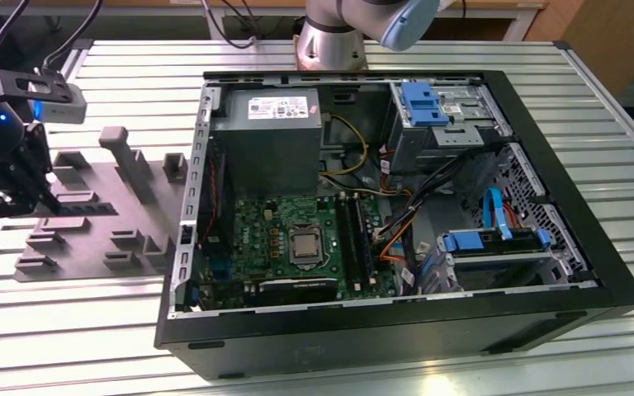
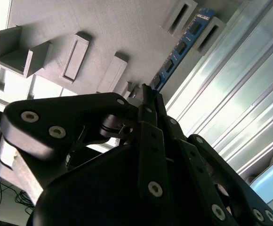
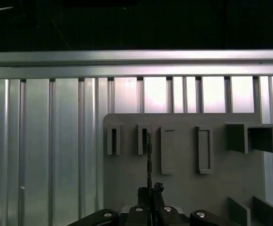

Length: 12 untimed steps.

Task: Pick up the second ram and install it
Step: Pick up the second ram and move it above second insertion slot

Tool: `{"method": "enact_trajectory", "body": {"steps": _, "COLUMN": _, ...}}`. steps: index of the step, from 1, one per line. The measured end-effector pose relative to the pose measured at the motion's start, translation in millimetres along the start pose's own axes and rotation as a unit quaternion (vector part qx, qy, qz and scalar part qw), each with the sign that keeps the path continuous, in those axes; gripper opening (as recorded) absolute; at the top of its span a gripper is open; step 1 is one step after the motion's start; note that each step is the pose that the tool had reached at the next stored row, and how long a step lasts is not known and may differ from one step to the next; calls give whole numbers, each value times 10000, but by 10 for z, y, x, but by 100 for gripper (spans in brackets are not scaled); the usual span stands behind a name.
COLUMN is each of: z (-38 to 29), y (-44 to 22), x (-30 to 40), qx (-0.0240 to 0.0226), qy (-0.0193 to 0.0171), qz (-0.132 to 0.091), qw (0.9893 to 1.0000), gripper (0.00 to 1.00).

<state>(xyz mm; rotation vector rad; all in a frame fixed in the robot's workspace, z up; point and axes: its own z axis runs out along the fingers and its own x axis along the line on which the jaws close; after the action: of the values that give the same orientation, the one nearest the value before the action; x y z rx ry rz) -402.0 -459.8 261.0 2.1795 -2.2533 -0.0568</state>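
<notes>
Slatted metal desk [image 1: 614, 148].
Grey holder plate [image 1: 86, 247] on the exterior view's left, open computer case [image 1: 405, 330] just beside it.

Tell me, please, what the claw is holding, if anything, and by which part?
The claw is pinching the second ram by the end nearest it; the rest juts toward the grey fixture.

1. The exterior view is looking down steeply from well back, taking in the case [image 1: 405, 334] at centre, the tray [image 1: 92, 227] at 9 o'clock and the arm base [image 1: 330, 45] at 12 o'clock.
2. The first wrist view is looking straight down past the gripper [image 3: 150, 190], near the tray.
3. The second wrist view is peering obliquely along the gripper, very near the tray.
4. All three are sharing the tray.
</notes>
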Motion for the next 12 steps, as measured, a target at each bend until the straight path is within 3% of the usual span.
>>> {"method": "enact_trajectory", "body": {"steps": 12, "z": -38, "y": 1, "x": -1, "qx": 0, "qy": 0, "qz": 0, "qw": 10000, "gripper": 14}}
